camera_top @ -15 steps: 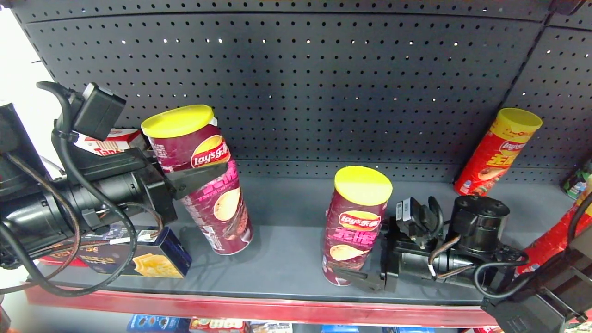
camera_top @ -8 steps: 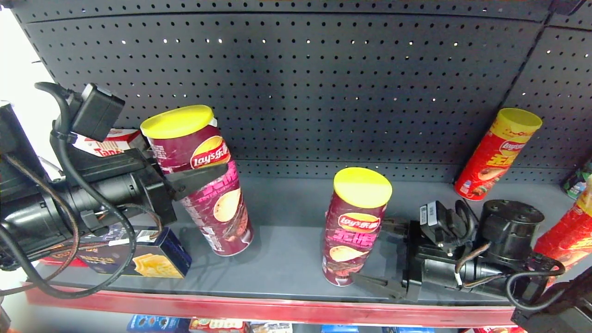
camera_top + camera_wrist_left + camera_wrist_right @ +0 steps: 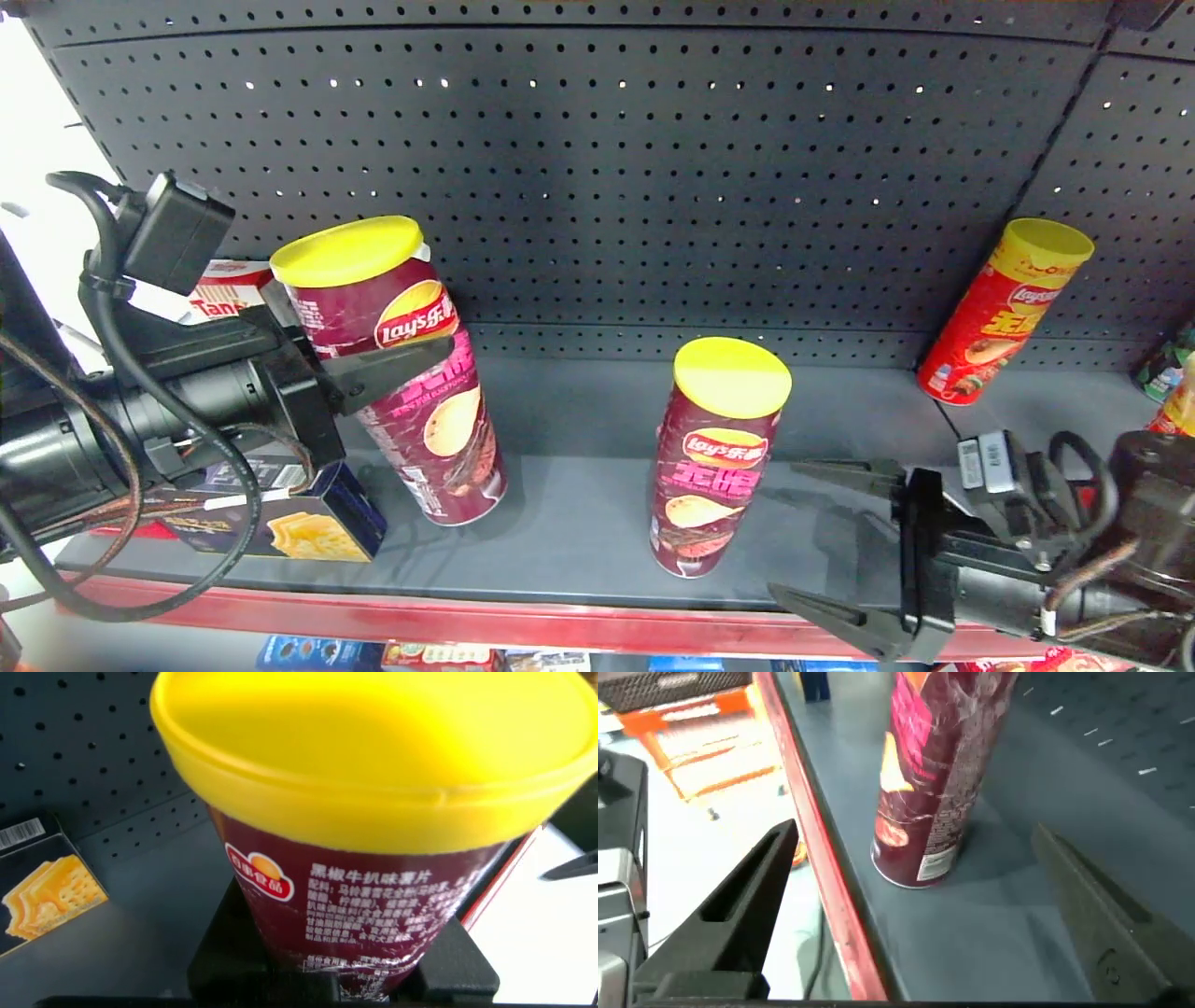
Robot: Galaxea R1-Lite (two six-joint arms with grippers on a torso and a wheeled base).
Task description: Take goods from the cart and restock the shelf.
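Our left gripper [image 3: 383, 338] is clamped on a maroon chip can [image 3: 434, 434]. One dark finger [image 3: 397, 362] crosses its front just under the logo, and the other is hidden behind it. The can tilts, its yellow lid [image 3: 345, 250] leaning back toward the wrist and its base pushed out ahead and down to the grey shelf [image 3: 579, 523]. We cannot tell whether the base touches the deck. From the left wrist camera the lid sits right over the palm, with the label running down toward the gripper body. Below this gripper's wrist a blue cracker box [image 3: 289, 523] lies flat near the shelf's red front lip [image 3: 467, 621]. Behind the wrist, against the pegboard [image 3: 597, 187], part of a red-and-white box [image 3: 229, 287] shows.

Our right gripper [image 3: 826, 541] is spread wide with nothing between its fingers [image 3: 747, 896]. Just past the fingertips and apart from them, a second maroon can [image 3: 719, 457] stands upright on the shelf, yellow lid up, close to the front lip. In the right wrist view it stands ahead, roughly centred between the two fingers. Well away from this gripper, off to its outer side and back toward the pegboard, a red chip can [image 3: 1004, 313] with a yellow lid stands upright on the shelf.
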